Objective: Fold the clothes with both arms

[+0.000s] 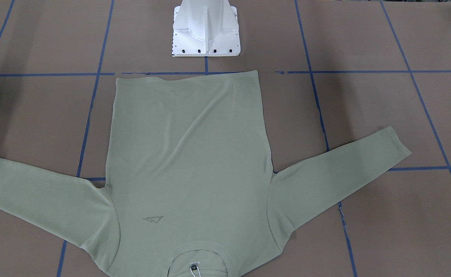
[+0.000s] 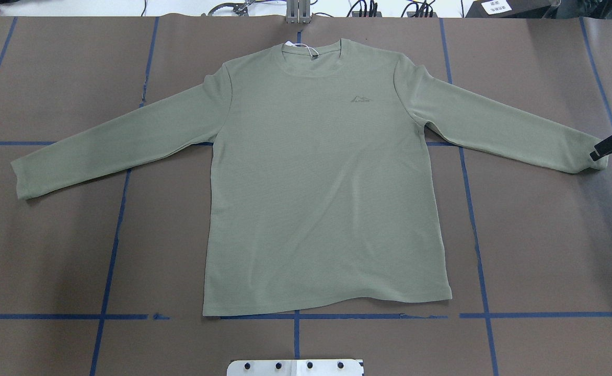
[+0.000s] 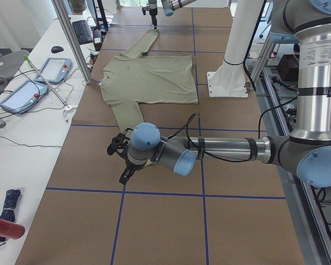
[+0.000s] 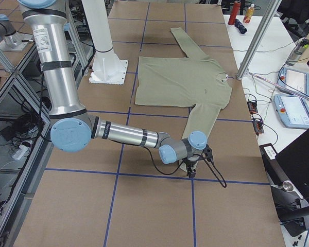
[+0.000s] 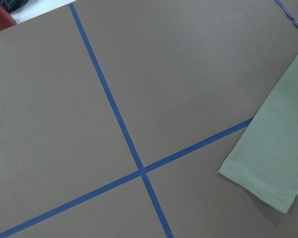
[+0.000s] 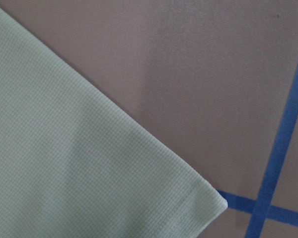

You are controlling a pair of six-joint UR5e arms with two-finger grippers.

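Black against the brown paper, the right gripper (image 2: 604, 147) sits low at the very end of the shirt's (image 2: 326, 183) sleeve, near the table's (image 2: 546, 250) right edge. Its fingers stand wide open. Over by the left edge, the left gripper (image 3: 119, 161) hangs well clear of the other cuff (image 5: 268, 168), and its fingers stand wide open too. Behind them the right arm (image 4: 123, 136) and left arm (image 3: 226, 149) stretch out low over the table. Between them the sage-green shirt lies flat, front up, sleeves angled out. Its collar and white hang tag (image 2: 306, 48) are at the far edge, and its hem lies just short of the white pedestal base (image 1: 206, 30) at the near edge.
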